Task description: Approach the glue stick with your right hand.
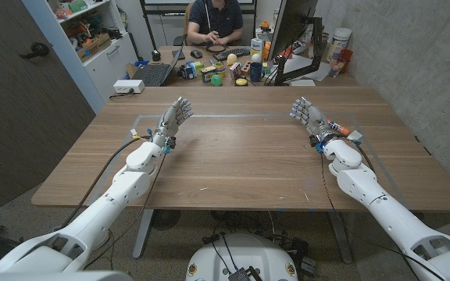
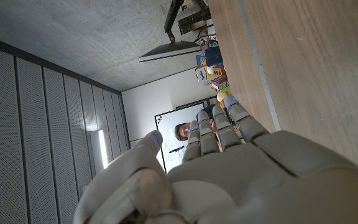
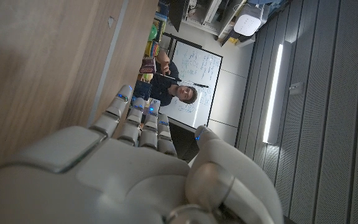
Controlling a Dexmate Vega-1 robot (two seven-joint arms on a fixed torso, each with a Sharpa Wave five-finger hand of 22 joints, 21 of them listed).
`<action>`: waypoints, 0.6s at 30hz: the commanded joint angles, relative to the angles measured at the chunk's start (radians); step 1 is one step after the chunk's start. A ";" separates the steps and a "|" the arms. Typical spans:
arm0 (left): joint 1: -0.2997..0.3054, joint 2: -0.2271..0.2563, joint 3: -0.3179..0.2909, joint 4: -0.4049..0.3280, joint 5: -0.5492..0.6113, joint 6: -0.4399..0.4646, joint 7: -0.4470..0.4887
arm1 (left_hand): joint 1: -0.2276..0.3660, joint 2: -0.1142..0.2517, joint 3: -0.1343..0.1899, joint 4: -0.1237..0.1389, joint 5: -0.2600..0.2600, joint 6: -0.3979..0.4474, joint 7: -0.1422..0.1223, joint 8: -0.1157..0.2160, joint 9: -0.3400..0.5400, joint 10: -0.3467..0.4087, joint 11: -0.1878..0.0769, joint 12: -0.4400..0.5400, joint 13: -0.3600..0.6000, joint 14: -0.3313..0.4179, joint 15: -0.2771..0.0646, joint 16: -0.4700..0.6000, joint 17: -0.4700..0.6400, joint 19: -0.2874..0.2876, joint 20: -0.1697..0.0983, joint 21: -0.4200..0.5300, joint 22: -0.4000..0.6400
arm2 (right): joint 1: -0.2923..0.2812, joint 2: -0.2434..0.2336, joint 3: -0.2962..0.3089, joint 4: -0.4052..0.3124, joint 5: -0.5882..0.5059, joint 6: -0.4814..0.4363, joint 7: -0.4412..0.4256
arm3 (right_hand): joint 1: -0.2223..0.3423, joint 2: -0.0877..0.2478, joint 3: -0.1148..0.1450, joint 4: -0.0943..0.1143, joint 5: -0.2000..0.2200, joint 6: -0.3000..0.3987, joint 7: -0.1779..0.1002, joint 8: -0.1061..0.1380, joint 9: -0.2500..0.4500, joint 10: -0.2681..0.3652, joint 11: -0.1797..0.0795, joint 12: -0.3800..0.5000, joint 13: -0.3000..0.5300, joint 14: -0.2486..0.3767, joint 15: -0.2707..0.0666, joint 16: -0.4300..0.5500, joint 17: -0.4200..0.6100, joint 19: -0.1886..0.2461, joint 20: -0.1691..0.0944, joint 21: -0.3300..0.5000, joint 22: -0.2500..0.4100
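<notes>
While my empty, fingers-apart right hand [image 1: 306, 112] is waiting, I'm eyeing the orange-and-white glue stick [image 1: 339, 126] lying just outboard, nearer than my left.

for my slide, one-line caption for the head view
Both hands, left hand and right hand, open over the wooden table, glue stick beside the right.

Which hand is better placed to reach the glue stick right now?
Right. The glue stick lies just beside the right hand, on its outer side, while the left hand stands across the wooden table.
</notes>
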 commanded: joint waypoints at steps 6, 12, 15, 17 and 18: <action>0.013 -0.065 -0.085 0.022 0.061 0.032 -0.062 | 0.009 0.001 0.010 -0.001 0.005 0.006 0.002 0.006 0.006 0.009 0.000 0.006 0.003 0.006 -0.002 0.004 0.001 0.008 0.000 0.006 0.004 | -0.020 0.373 0.411 -0.028 -0.484 -0.053 0.286 | 0.012 -0.014 0.006 -0.009 0.003 -0.001 -0.015 0.001 0.003 -0.009 -0.016 -0.006 0.002 -0.009 -0.013 -0.003 0.002 -0.001 -0.002 0.000 0.003; 0.013 -0.088 -0.109 0.032 0.080 0.042 -0.085 | 0.008 0.000 0.011 -0.001 0.005 0.006 0.001 0.006 0.006 0.008 -0.001 0.006 0.003 0.007 -0.001 0.004 0.001 0.007 0.001 0.005 0.004 | 0.001 0.446 0.496 -0.028 -0.633 0.002 0.343 | 0.010 -0.039 -0.003 -0.021 0.001 -0.019 -0.034 -0.005 0.002 -0.024 -0.037 -0.013 0.001 -0.050 -0.013 -0.018 0.000 -0.073 0.032 -0.030 -0.001; 0.013 -0.097 -0.120 0.035 0.089 0.046 -0.096 | 0.008 0.000 0.011 -0.001 0.005 0.006 0.001 0.006 0.006 0.008 -0.001 0.006 0.003 0.006 -0.002 0.004 0.001 0.007 0.002 0.005 0.004 | 0.003 0.469 0.523 -0.049 -0.721 0.011 0.341 | 0.005 -0.049 -0.011 -0.023 0.000 -0.034 -0.042 -0.008 0.002 -0.039 -0.043 -0.017 0.002 -0.088 -0.018 -0.027 -0.001 -0.112 0.053 -0.047 -0.002; 0.013 -0.104 -0.127 0.039 0.095 0.045 -0.101 | 0.008 0.000 0.011 -0.001 0.004 0.006 0.001 0.006 0.006 0.009 0.000 0.006 0.003 0.006 -0.002 0.004 0.001 0.007 0.002 0.005 0.004 | 0.003 0.481 0.540 -0.061 -0.771 0.021 0.341 | 0.004 -0.051 -0.013 -0.025 0.000 -0.036 -0.044 -0.008 0.002 -0.040 -0.045 -0.016 0.002 -0.104 -0.024 -0.031 -0.001 -0.121 0.055 -0.051 -0.003; 0.013 -0.107 -0.130 0.040 0.097 0.047 -0.104 | 0.008 0.000 0.011 -0.001 0.004 0.006 0.001 0.006 0.006 0.009 -0.001 0.006 0.003 0.006 -0.002 0.004 0.001 0.007 0.002 0.005 0.004 | 0.004 0.489 0.549 -0.063 -0.787 0.027 0.344 | 0.004 -0.052 -0.013 -0.025 0.000 -0.036 -0.044 -0.008 0.002 -0.040 -0.046 -0.016 0.002 -0.108 -0.026 -0.032 -0.001 -0.122 0.056 -0.052 -0.003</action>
